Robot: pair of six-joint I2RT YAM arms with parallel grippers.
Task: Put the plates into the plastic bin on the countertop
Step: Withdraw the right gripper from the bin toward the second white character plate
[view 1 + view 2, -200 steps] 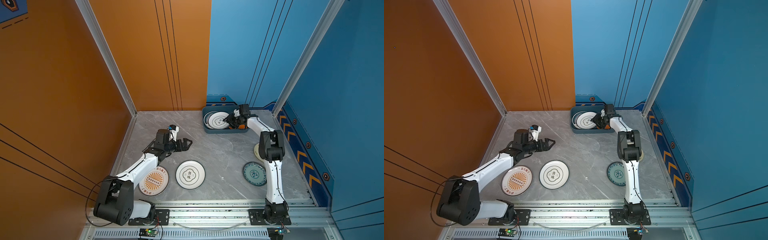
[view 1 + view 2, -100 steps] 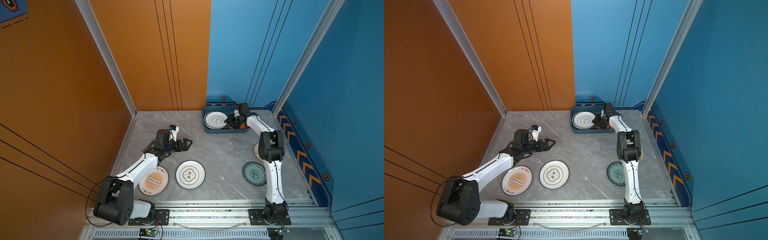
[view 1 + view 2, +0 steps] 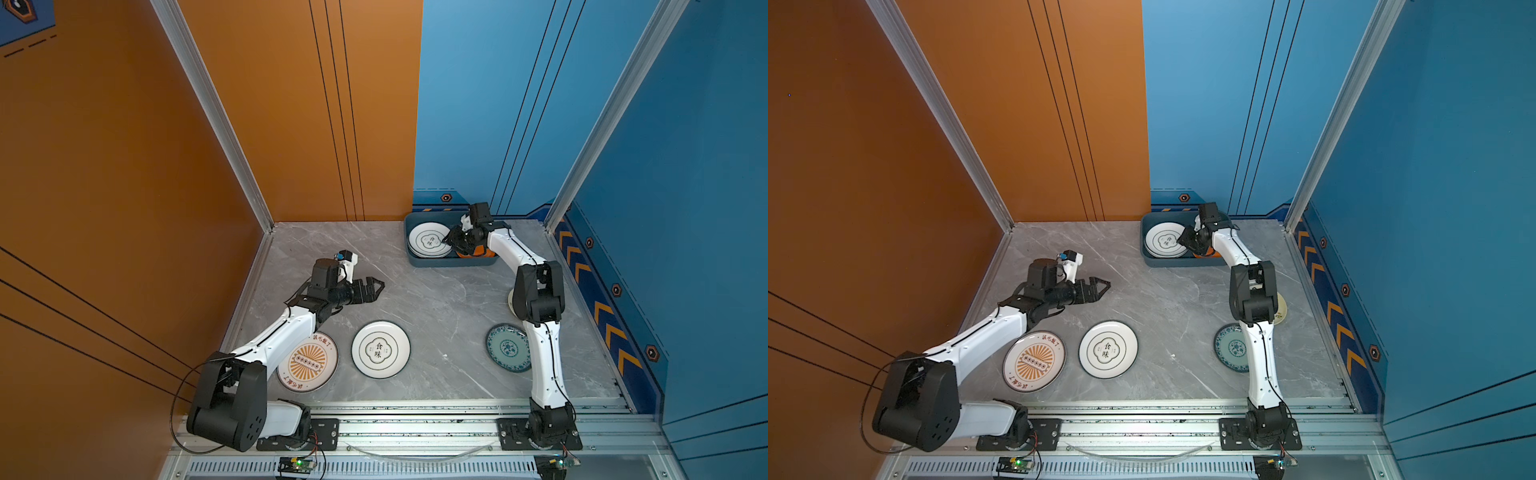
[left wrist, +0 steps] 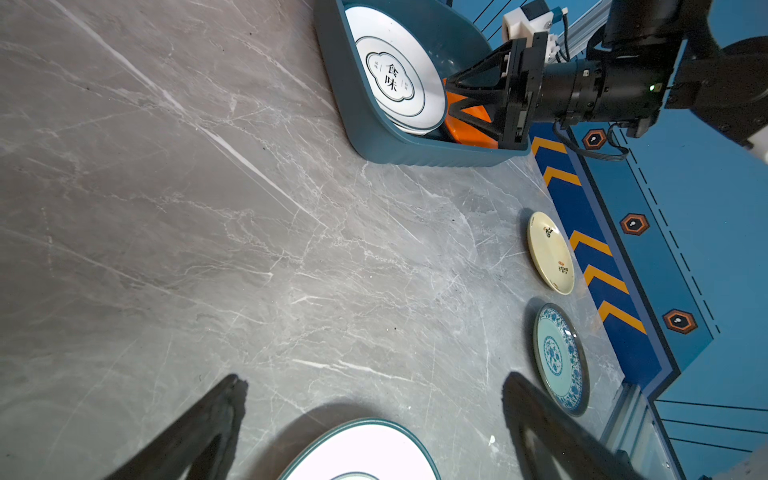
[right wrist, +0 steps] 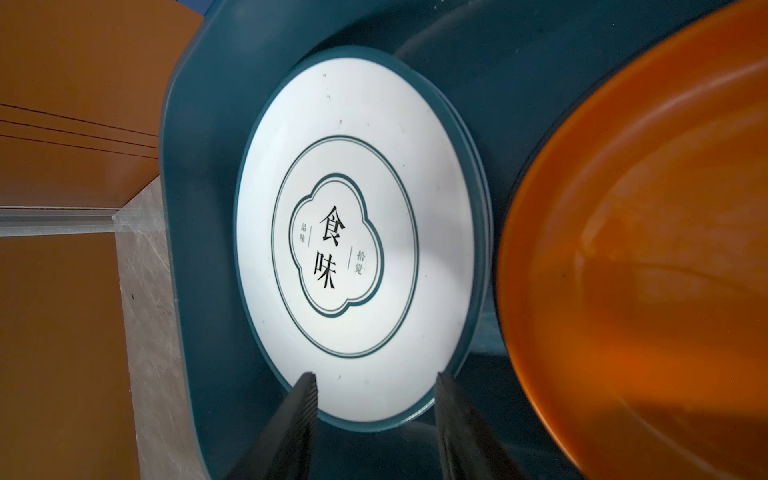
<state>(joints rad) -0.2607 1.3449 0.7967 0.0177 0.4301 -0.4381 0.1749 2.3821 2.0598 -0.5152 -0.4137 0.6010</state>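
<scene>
countertop [image 3: 436, 299]: grey marble slab; we take 12 o'clock as the back wall.
bin [image 3: 434, 262]: on the countertop at 1 o'clock, up against the back wall.
left gripper [image 3: 377, 286]: hangs over bare countertop at about 10 o'clock. The jaws are spread wide with nothing in them. In its wrist view we see both fingers [image 4: 222, 401], with slab and a plate rim between them.
right gripper [image 3: 449, 240]: reaches into the bin. The jaws are about half apart and grip nothing that we can see. In its wrist view the fingertips [image 5: 299, 407] hang over the near edge of the top plate.
top plate [image 3: 430, 240]: white with a green emblem, lying flat on a stack in the bin's 9 o'clock half. We see more rims under it but can't count them.
orange plate [image 5: 644, 249]: in the bin's 3 o'clock half, just beside the stack.
sunburst plate [image 3: 309, 363]: on the countertop at 7 o'clock; the left arm covers its edge.
emblem plate [image 3: 380, 349]: at 6 o'clock, just beside the sunburst plate.
floral plate [image 3: 507, 347]: at 4 o'clock; the right arm crosses its edge.
cream plate [image 4: 550, 251]: at 3 o'clock, mostly behind the right arm in both top views.
</scene>
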